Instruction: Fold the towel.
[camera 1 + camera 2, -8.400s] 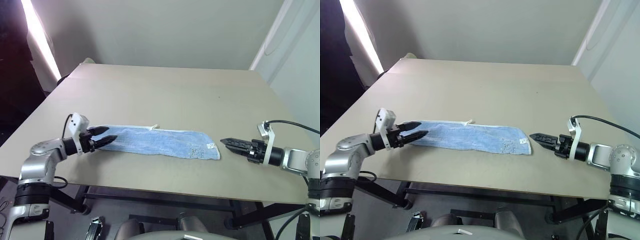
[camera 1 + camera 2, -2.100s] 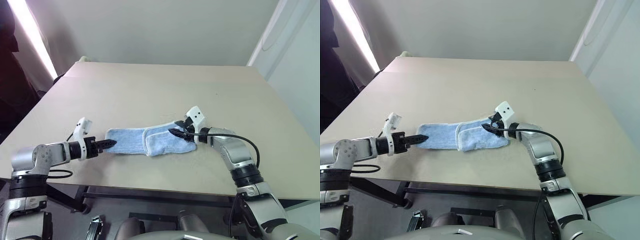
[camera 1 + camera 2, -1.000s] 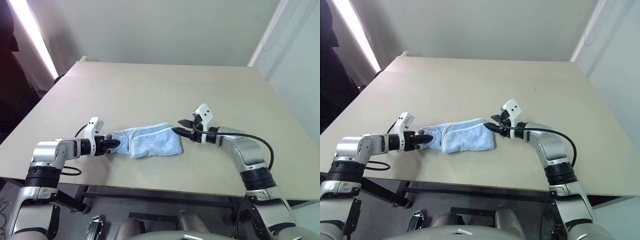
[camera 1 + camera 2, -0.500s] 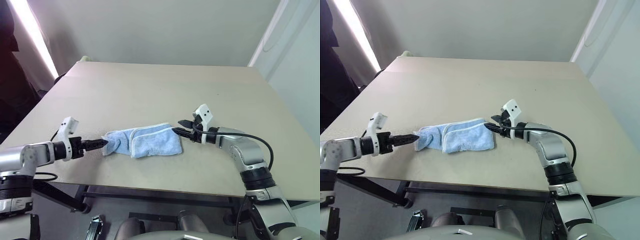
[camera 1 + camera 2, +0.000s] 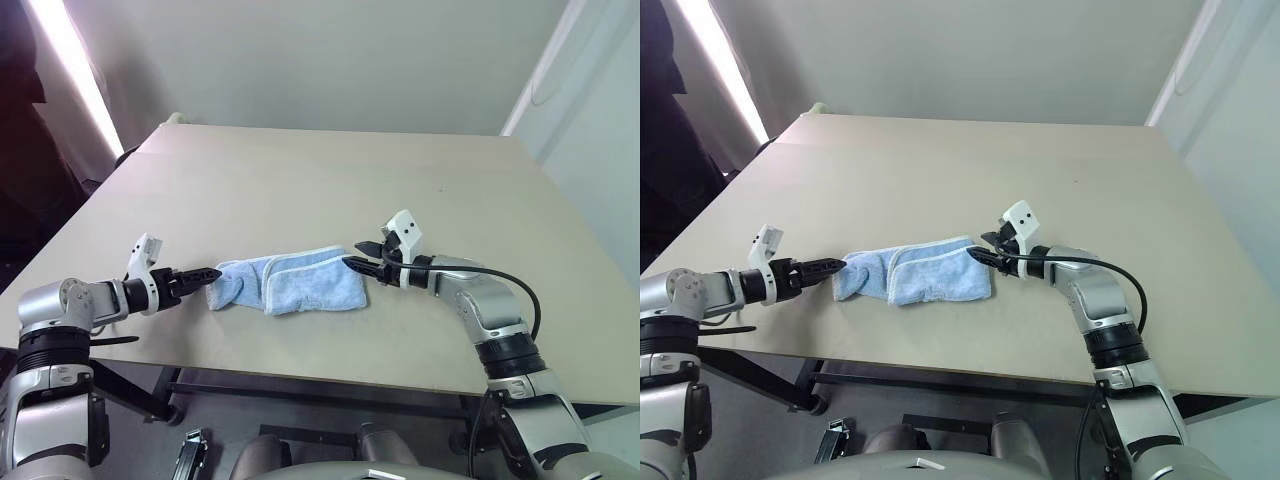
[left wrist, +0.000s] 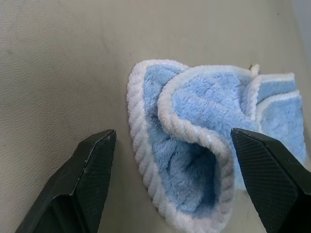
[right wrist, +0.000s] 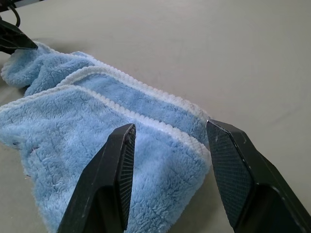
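Released a second ago, the small light-blue terry towel (image 5: 290,284) lies bunched and half-folded near the beige table's (image 5: 330,180) front edge. Left gripper (image 6: 170,160) gapes, touching nothing; right gripper (image 7: 167,141) hovers parted over the towel's other end.

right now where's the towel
In the head views, the towel lies bunched near the table's front edge, between the open left hand and right hand.

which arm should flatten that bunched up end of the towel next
Probably the left. Its claw is open and right at the curled, bunched end of the towel, with that hem between its fingers in the left wrist view. The right claw sits open at the opposite, already folded end.
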